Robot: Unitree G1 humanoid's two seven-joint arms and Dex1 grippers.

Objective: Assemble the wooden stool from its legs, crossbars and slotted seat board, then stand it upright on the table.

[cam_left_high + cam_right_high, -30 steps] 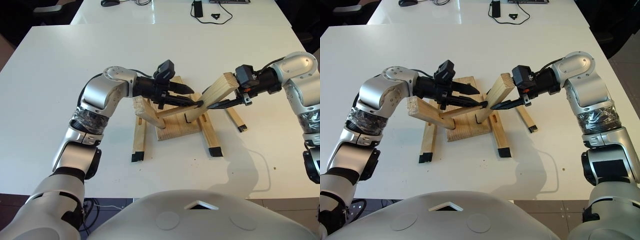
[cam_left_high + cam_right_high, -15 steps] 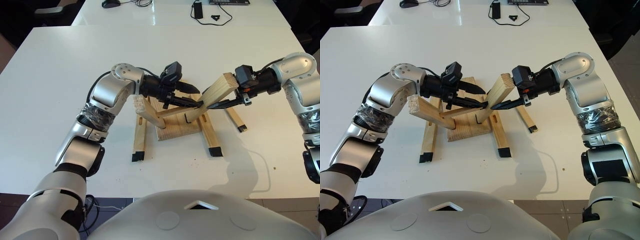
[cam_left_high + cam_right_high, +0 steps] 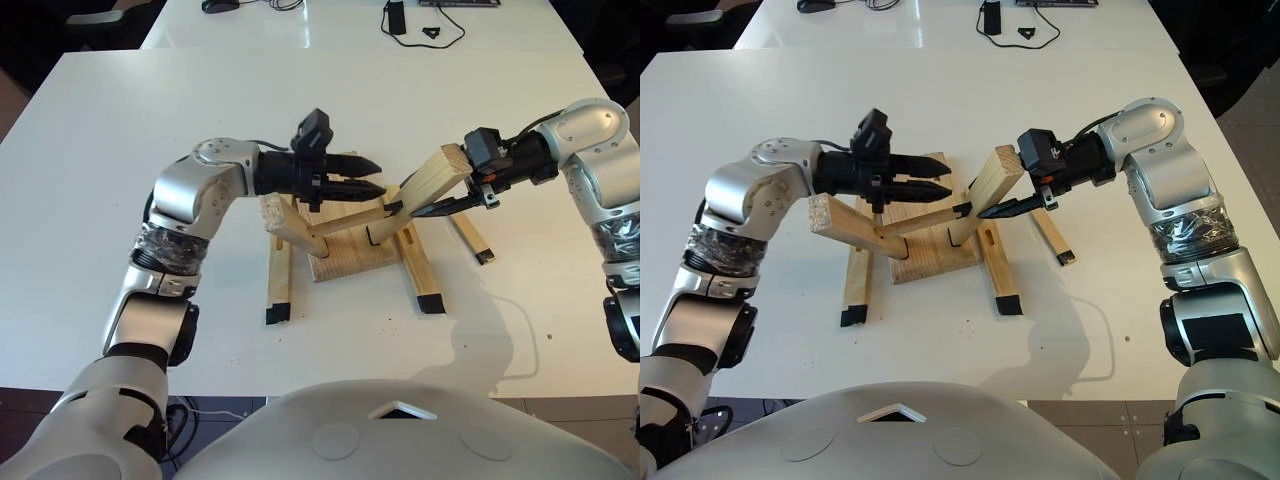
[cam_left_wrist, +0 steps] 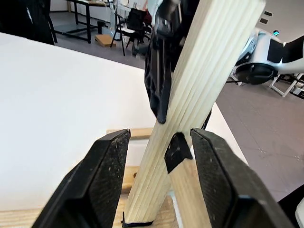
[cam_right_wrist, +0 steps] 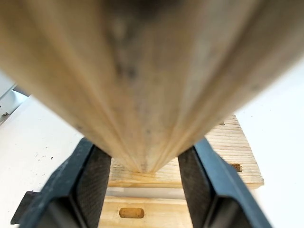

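Wood: stiff, light, grippy, we judge | right gripper [image 3: 440,206] pinches tilted leg [image 3: 436,178] across flat faces, our advised hold | left gripper [image 3: 370,175] fingers spread, empty, above crossbar [image 3: 345,222]

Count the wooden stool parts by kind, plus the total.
Thick legs: 4
Thin bars: 2
Seat board: 1
Total: 7

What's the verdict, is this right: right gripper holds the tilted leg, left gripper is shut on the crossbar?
No. The left gripper is open, gripping nothing; the left wrist view shows its fingers apart. The right gripper does hold the tilted leg.
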